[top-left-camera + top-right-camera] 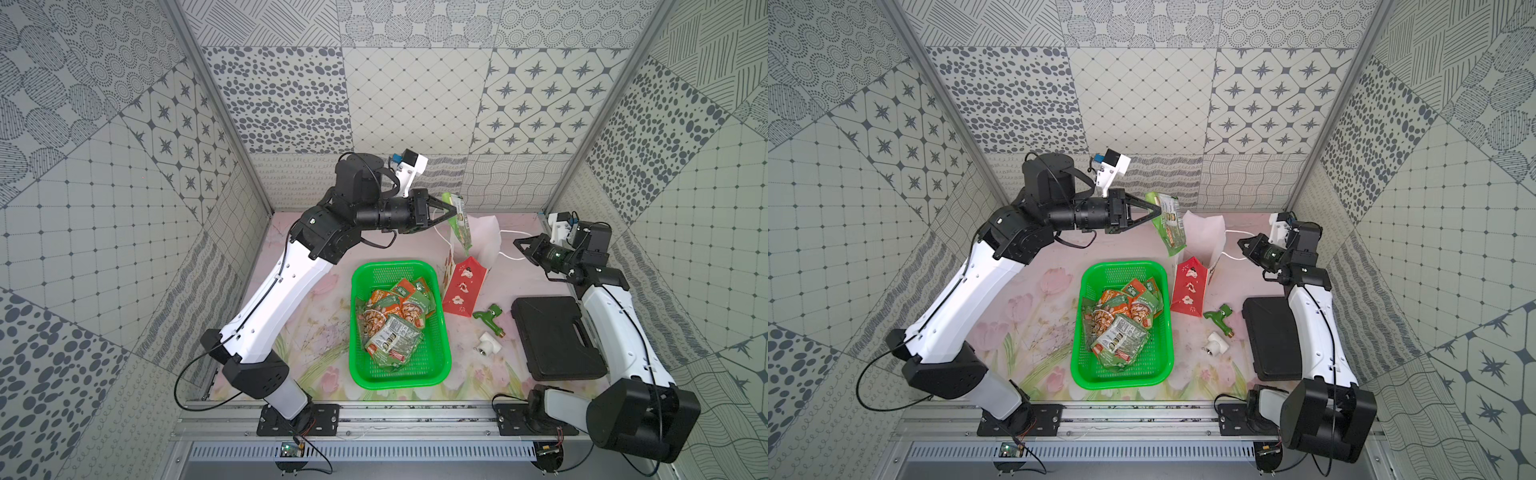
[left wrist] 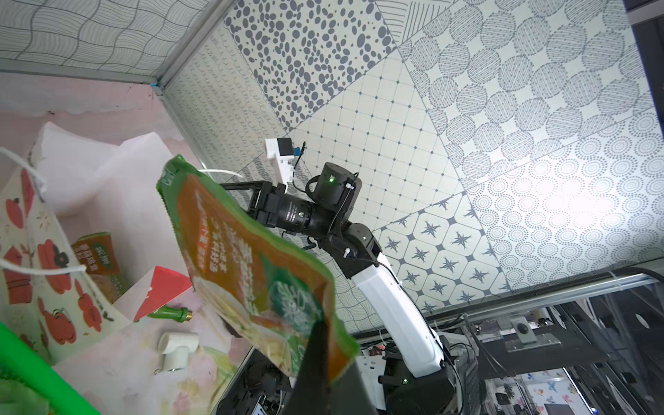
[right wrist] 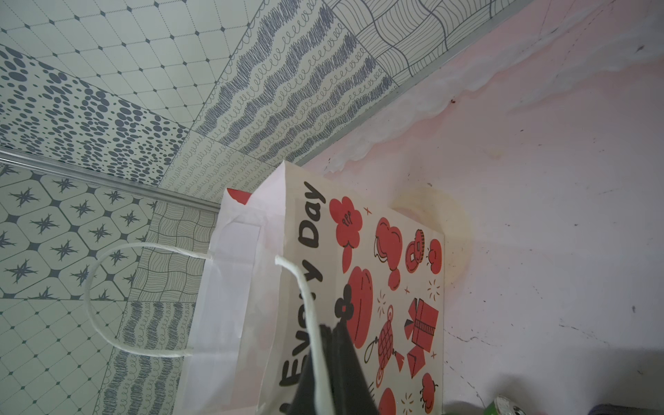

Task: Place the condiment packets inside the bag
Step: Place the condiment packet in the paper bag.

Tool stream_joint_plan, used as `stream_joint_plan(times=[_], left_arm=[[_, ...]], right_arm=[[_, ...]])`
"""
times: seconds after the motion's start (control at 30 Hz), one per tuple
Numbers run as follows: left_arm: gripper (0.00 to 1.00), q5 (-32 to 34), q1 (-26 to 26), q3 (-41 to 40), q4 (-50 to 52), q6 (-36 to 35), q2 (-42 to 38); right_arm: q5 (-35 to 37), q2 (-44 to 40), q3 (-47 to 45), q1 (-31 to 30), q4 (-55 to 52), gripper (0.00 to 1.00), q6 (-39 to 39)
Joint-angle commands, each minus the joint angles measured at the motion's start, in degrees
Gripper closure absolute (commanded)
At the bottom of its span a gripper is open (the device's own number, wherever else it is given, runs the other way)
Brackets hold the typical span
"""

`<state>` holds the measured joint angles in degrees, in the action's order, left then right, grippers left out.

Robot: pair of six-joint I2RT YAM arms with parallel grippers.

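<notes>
Condiment packet (image 1: 462, 235), one, over one bag (image 1: 463, 286).

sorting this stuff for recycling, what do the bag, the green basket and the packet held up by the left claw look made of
bag: paper, matte, judging by its sharp creases and folded side.
basket: glossy green plastic, probably moulded, with small mesh holes in the walls.
packet in the left claw: thin glossy film, maybe foil-lined; it crinkles and shines.
</notes>
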<state>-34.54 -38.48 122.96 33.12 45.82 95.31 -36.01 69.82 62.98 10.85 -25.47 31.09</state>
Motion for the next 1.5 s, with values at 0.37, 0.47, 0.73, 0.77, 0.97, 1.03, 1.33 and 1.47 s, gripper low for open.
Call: stream_joint_plan(times=[0.37,0.47,0.73,0.77,0.97,1.03,1.33,1.47], left_arm=[[1.00,0.96,-0.68,21.11,7.15,-3.95,25.06],[1.00,2.58,-0.37,21.62,9.78,-4.94,27.08],[0.58,0.45,-0.60,21.71,11.97,-5.62,27.74],[0.51,0.64,-0.78,21.63,12.22,-6.14,26.97],[0.26,4.66,-2.63,19.70,15.80,-10.45,20.30],[0.23,6.51,-3.22,16.49,16.64,-12.06,16.86],[0.14,20.45,-4.46,-13.99,10.60,-17.48,-5.28],[0.10,29.34,-4.33,-29.54,6.86,-18.40,-16.30]], right_arm=[[-0.47,-1.71,-0.14,-0.18,1.75,1.00,-0.51],[-0.50,-1.75,-0.09,-0.16,1.78,1.00,-0.48],[-0.43,-1.62,-0.19,-0.21,1.74,1.00,-0.51],[-0.46,-1.61,-0.18,-0.16,1.83,1.00,-0.51],[-0.37,-1.49,-0.23,-0.21,1.75,0.99,-0.50],[-0.47,-1.57,-0.28,-0.21,1.75,0.97,-0.51],[-0.82,-2.23,-0.32,-0.48,1.47,0.88,-0.66],[-0.20,-2.15,0.01,-1.32,0.62,0.86,-1.11]])
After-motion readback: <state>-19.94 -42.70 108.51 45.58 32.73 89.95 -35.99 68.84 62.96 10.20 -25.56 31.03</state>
